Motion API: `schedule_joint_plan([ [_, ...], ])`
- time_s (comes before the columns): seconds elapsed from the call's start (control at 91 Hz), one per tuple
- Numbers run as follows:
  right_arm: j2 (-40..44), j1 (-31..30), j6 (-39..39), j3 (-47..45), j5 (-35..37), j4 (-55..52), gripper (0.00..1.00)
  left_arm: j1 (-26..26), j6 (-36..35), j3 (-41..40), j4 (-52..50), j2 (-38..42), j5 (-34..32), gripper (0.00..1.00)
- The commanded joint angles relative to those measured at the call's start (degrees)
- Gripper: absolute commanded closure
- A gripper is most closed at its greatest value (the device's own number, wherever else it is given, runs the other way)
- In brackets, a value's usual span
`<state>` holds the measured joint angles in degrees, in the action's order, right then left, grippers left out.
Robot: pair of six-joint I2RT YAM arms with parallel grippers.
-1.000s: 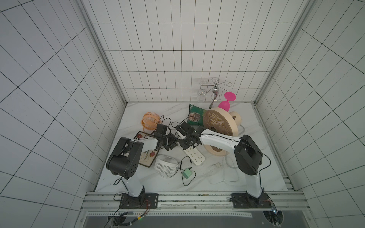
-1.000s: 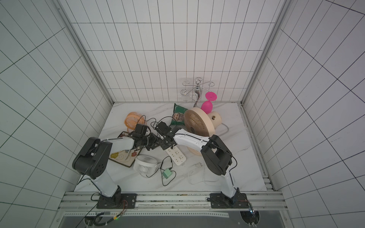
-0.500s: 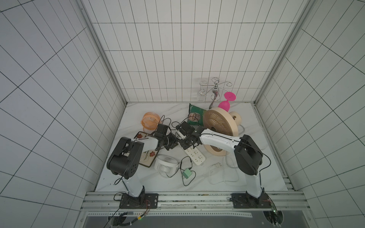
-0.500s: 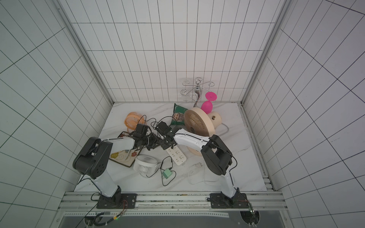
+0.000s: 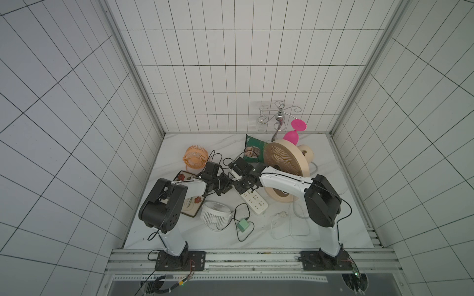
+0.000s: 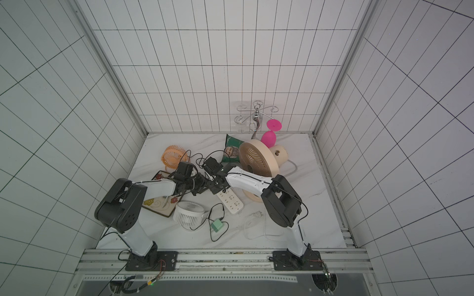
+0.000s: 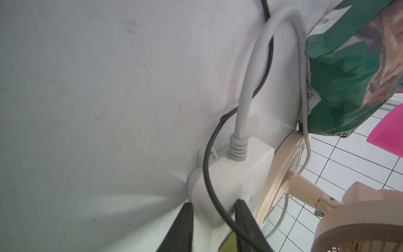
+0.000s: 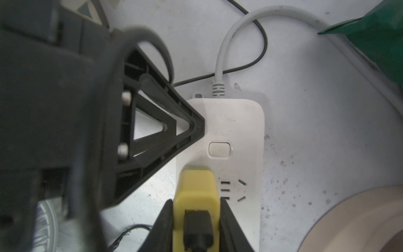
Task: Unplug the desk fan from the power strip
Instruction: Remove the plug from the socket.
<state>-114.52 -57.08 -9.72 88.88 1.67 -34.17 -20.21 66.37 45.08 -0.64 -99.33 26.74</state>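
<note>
The white power strip (image 5: 254, 203) (image 6: 231, 203) lies mid-table, its pale-grey cord (image 7: 245, 87) leaving the far end. My left gripper (image 7: 214, 218) (image 5: 230, 186) is shut on that cord end of the strip (image 7: 229, 174), one finger on each side. My right gripper (image 8: 196, 218) (image 5: 242, 186) is shut on a yellow plug (image 8: 196, 187) seated in the strip (image 8: 239, 122), with a black cable connector in the plug's back. Thin black cord loops lie between here and the small orange desk fan (image 5: 195, 158). I cannot trace which fan the plug belongs to.
A large beige fan (image 5: 284, 159) stands right beside the strip. A small white fan (image 5: 215, 213), a green adapter (image 5: 242, 225) and a loose white cord with plug (image 5: 279, 214) lie in front. A green bag (image 5: 254, 151), pink glass (image 5: 292, 135) and floral tray (image 5: 188, 206) are nearby.
The left jaws have tightened a little on the strip's end. The left arm and the strip have shifted slightly to the right; the right arm stays almost where it was.
</note>
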Motion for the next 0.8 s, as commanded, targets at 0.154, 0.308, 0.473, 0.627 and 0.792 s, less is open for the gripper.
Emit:
schedule_joint_plan([
  [0.154,6.42,-1.26,2.03,2.29,2.4,6.88,0.81,-1.65,-1.37,-3.97,-12.29,-4.43,-5.56,0.67],
  [0.308,7.09,-1.23,2.42,2.03,2.96,8.09,0.81,-2.18,-1.67,-4.48,-13.25,-4.97,-6.45,0.67],
  [0.473,7.81,-1.21,1.84,0.67,3.37,9.41,0.81,-2.29,-1.92,-4.69,-14.28,-5.17,-7.52,0.67],
  [0.627,8.5,-1.26,1.75,-0.92,3.11,11.04,0.81,-2.17,-2.12,-4.96,-14.31,-5.67,-7.66,0.67],
  [0.792,9.69,-1.25,2.06,-2.43,2.86,12.99,0.82,-2.2,-2.38,-5.3,-14.3,-6.05,-7.72,0.67],
])
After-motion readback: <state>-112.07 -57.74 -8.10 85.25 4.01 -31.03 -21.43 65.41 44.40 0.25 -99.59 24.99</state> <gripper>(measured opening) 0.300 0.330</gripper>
